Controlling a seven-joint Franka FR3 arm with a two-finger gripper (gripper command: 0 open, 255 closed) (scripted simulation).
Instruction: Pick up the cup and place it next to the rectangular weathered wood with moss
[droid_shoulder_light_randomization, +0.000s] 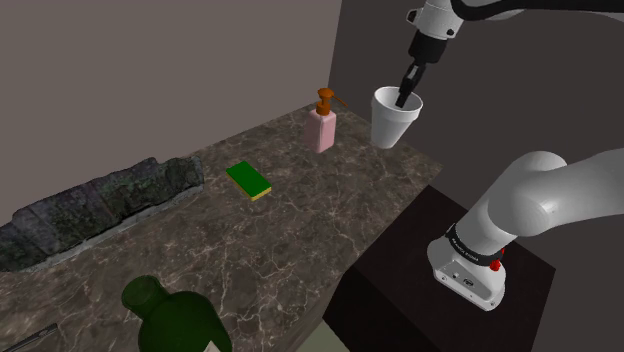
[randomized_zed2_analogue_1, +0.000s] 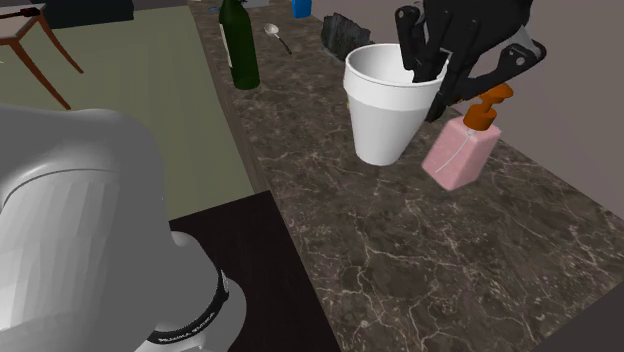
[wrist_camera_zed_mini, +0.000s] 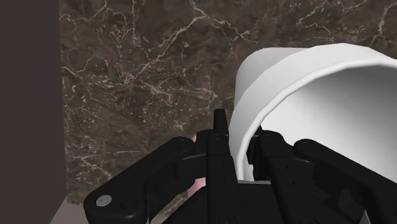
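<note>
A plain white cup (droid_shoulder_light_randomization: 393, 122) hangs in the air over the near end of the dark marble counter (droid_shoulder_light_randomization: 300, 230), clear of its surface. My black gripper (droid_shoulder_light_randomization: 405, 98) is shut on the cup's rim, one finger inside and one outside. The second exterior view has the cup (randomized_zed2_analogue_1: 385, 110) tilted slightly under the gripper (randomized_zed2_analogue_1: 425, 70). In the wrist view the cup's wall (wrist_camera_zed_mini: 305, 89) is clasped by the gripper (wrist_camera_zed_mini: 238, 146). The long weathered wood with moss (droid_shoulder_light_randomization: 90, 205) lies along the counter's far edge at the shoulder view's left, well away from the cup.
A pink soap dispenser (droid_shoulder_light_randomization: 324, 125) with an orange pump stands just beside the cup. A green sponge (droid_shoulder_light_randomization: 249, 180) lies mid-counter. A dark green bottle (droid_shoulder_light_randomization: 175, 315) stands at the far end, with a spoon (randomized_zed2_analogue_1: 278, 38) near it. The dark stand (droid_shoulder_light_randomization: 440, 290) adjoins the counter.
</note>
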